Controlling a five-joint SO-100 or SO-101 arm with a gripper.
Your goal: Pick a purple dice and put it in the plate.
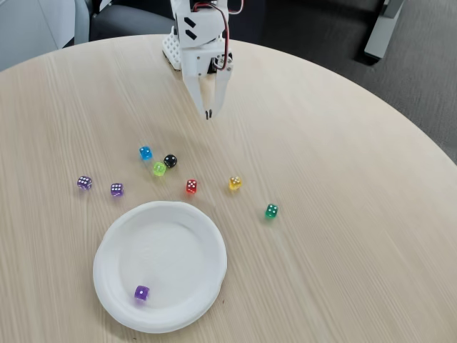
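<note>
Since one purple die (141, 292) already sits low in the plate (121, 243), near its front-left rim, there's clearly no more to play for on this desk (343, 236)! The white plate lies closest to the camera in the fixed view, and just beyond its far rim two more purple dice wait on the bare wood: one (116, 189) close to the plate's upper-left edge, the other (84, 183) a little further left. Moving back, a red die (191, 186), a yellow one (235, 183) and a green one (271, 211) string out to the right, while a lime die (159, 168), a black die (170, 161) and a blue die (145, 152) huddle together, the lime and black ones touching or nearly so.

And furthest back, the white arm hangs its tool (208, 114) tip-down above the desk, fingers drawn together to a narrow point, nothing between them, well apart from every die. By my reading, we're finished: the one delivery is made and the arm is at rest. Next move? None is called for: the arm stays still, with the fingers shut. The nearer-to-plate purple die stands clear of its neighbours, but it can stay where it is!
</note>
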